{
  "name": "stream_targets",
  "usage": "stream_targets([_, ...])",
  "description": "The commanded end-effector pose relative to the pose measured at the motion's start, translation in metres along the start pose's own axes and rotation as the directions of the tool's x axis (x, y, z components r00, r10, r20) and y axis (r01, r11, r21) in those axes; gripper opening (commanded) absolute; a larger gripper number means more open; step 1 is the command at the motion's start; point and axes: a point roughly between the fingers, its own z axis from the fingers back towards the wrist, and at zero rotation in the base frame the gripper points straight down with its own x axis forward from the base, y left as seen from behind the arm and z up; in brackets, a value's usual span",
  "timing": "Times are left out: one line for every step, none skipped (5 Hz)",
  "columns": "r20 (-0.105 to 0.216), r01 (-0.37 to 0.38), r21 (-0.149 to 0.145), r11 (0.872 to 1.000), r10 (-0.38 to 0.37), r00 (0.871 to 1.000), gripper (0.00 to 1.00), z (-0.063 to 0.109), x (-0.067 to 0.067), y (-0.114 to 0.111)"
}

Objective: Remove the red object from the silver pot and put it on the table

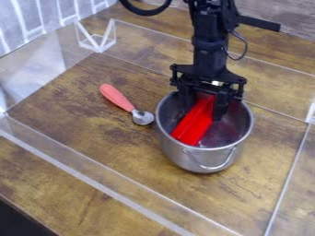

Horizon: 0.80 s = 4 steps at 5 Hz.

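Observation:
The silver pot [194,150] stands right of centre on the dark wooden table [87,157], its loop handle toward the front. A long red object [193,123] leans upright inside it, its lower end still within the pot and its upper end between my fingers. My black gripper [205,100] hangs straight down over the pot's mouth and is shut on the red object's top. The lower tip of the red object is hidden by the pot's wall.
A metal spoon with a salmon-red handle [123,101] lies just left of the pot. Clear acrylic walls [74,171] ring the table, and a clear triangular stand [95,35] sits at the back left.

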Motion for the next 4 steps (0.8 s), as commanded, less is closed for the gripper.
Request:
stream_targets([0.125, -0.011, -0.021, 1.000, 0.013, 0.992, 0.00, 0.058, 0.006, 0.006])
stream_targets([0.147, -0.020, -0.029, 0.999, 0.024, 0.989, 0.00, 0.076, 0.006, 0.010])
stream_targets([0.166, -0.020, -0.038, 0.999, 0.026, 0.986, 0.00, 0.087, 0.004, 0.013])
stream_targets([0.190, -0.018, -0.050, 0.999, 0.028, 0.981, 0.00, 0.101, 0.001, 0.017])
